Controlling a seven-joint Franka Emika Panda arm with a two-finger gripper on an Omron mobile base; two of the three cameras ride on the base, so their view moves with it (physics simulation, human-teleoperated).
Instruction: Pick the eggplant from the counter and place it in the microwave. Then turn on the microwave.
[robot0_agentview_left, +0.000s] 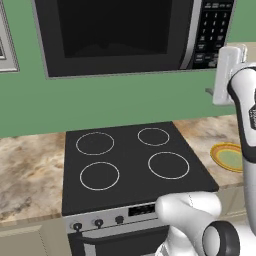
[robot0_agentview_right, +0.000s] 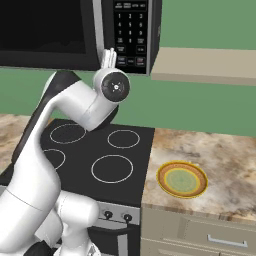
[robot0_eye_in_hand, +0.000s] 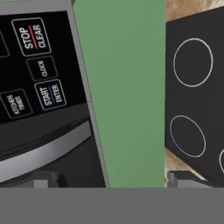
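Hand view, fingers (robot0_eye_in_hand: 116, 178) spread wide, microwave (robot0_eye_in_hand: 39, 87) keypad close ahead

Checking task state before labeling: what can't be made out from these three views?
- Eggplant: not identifiable on the visible counter or plate.
- Microwave interior: dark glass door in both base views; contents unreadable.
- Keypad: labels too small in base views; hand view cuts off all but four buttons.
- Fingers: tips barely rise above the hand view's bottom.
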